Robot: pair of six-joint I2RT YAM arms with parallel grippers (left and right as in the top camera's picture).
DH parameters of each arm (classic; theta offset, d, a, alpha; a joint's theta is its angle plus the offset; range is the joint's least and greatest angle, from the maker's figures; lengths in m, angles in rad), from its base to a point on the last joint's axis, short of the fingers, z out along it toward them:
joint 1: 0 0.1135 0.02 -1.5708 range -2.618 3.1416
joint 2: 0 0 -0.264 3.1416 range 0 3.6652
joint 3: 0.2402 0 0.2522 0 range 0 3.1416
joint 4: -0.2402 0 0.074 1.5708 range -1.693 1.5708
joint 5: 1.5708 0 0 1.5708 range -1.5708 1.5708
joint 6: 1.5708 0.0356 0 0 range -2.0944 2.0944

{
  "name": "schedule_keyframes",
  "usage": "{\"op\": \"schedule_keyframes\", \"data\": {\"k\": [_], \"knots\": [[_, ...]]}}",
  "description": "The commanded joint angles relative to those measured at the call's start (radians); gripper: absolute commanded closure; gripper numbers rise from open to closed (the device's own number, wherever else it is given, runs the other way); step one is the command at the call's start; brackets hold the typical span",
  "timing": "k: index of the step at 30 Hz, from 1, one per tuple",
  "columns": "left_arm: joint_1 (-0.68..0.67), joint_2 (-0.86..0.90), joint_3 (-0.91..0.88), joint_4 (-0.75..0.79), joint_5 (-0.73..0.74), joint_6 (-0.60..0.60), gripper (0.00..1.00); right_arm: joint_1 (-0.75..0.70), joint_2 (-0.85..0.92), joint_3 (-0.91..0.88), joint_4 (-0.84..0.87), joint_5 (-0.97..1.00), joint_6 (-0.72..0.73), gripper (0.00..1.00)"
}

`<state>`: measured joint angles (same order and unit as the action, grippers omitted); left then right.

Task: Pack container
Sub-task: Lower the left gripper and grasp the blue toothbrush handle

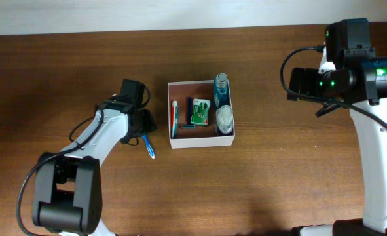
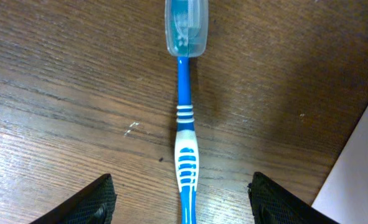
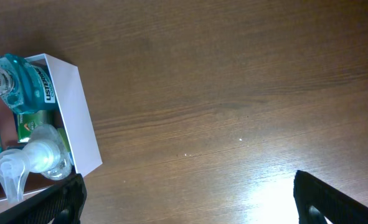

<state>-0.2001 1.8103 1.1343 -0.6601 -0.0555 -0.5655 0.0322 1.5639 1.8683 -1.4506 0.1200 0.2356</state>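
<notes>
Overhead and wrist views, packing in progress. The container (image 1: 202,140) sits mid-surface (image 1: 258,183), its thin white walls enclosing a tube (image 1: 175,118), a green carton (image 1: 201,112), a blue mouthwash bottle (image 1: 221,92) and a clear pump bottle (image 1: 224,118). One blue toothbrush (image 2: 184,124) lies flat on the wood just beside the container's left wall, outside it.

My left hand (image 2: 184,208) hangs over the toothbrush with its fingers (image 2: 96,202) spread wide, one on each side of the handle and touching nothing. My right hand (image 3: 190,211) is likewise spread apart and empty, well apart from the container on its right.

Handling, as I judge it: the toothbrush is light, stiff and slim, with smooth plastic that could slip or roll. The white-and-blue ribbed section of the handle offers the best purchase. The clear cap (image 2: 185,28) over the bristles looks loose-fitting and is best left alone. The brush lies low, so my fingertips must nearly meet the wood. The container looks light and thin-walled, so it would likely slide or dent if knocked.

Legible writing: the mouthwash label appears to read "Listerine" in the right wrist view, partly cut off. Print on the carton and tube is too small to read.
</notes>
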Motion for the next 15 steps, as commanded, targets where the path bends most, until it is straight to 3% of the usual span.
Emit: {"op": "schedule_keyframes", "data": {"k": [1, 11, 15], "knots": [[-0.005, 0.009, -0.024, 0.035, 0.015, -0.027, 0.33, -0.007, -0.013, 0.009, 0.003, 0.016, 0.004, 0.02], [-0.005, 0.031, -0.057, 0.085, 0.014, -0.042, 0.39, -0.007, -0.013, 0.009, 0.003, 0.016, 0.004, 0.02], [-0.005, 0.063, -0.057, 0.093, 0.015, -0.042, 0.48, -0.007, -0.013, 0.009, 0.003, 0.016, 0.004, 0.02]]}}
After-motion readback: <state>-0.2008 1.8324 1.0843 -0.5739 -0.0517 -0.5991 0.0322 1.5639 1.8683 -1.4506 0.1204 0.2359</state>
